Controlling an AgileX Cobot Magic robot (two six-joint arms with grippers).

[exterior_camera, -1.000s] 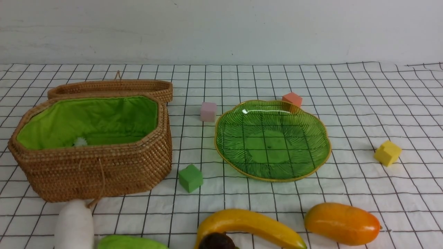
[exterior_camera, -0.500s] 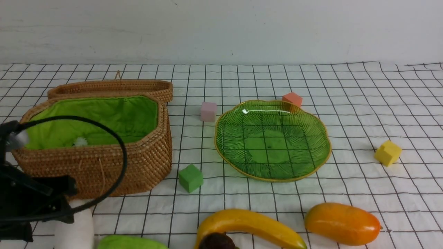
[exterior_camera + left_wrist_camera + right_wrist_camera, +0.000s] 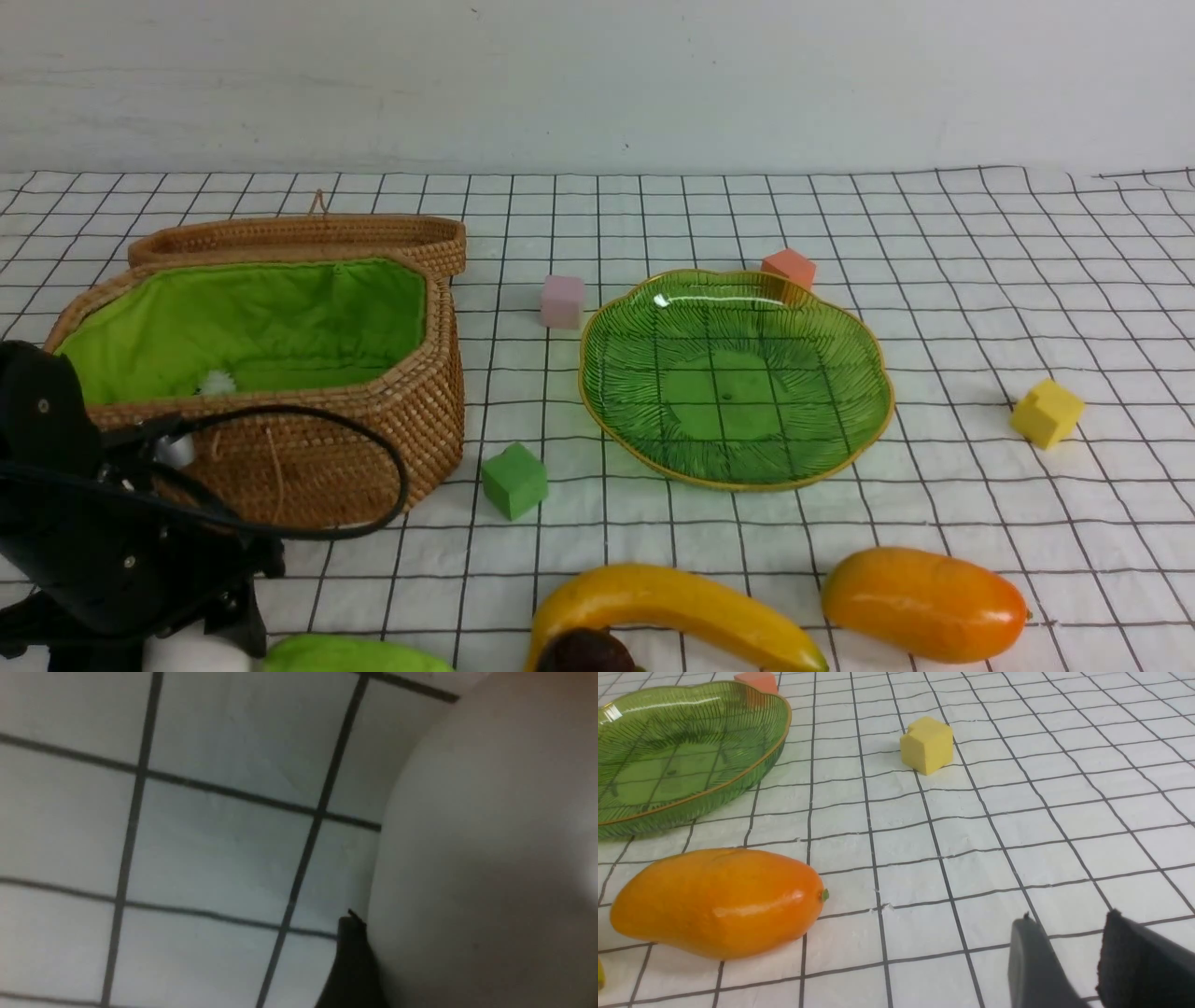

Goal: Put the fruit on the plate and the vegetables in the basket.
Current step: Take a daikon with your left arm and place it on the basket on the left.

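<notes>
The white radish [image 3: 191,653] lies at the front left, mostly covered by my left arm. My left gripper [image 3: 210,625] is down over it. In the left wrist view the radish [image 3: 490,858] fills one side and one dark finger [image 3: 350,961] rests against its flank; the other finger is hidden. A light green vegetable [image 3: 355,655] lies beside the radish. Banana [image 3: 672,611], dark round fruit [image 3: 588,653] and mango [image 3: 924,605] lie along the front edge. The basket [image 3: 280,448] stands open; the plate [image 3: 840,457] is bare. My right gripper [image 3: 1069,917] hovers open over the cloth, to one side of the mango [image 3: 719,903].
Foam cubes dot the checked cloth: green [image 3: 513,480] to the right of the basket, pink [image 3: 562,301] and salmon [image 3: 789,268] behind the plate, yellow [image 3: 1046,413] at the right. The basket lid [image 3: 299,235] lies behind it. A small white tuft [image 3: 217,383] sits inside.
My left arm came into the front view from the left and dropped over the radish, hiding most of it. Fruit, plate, basket and cubes have not moved.
</notes>
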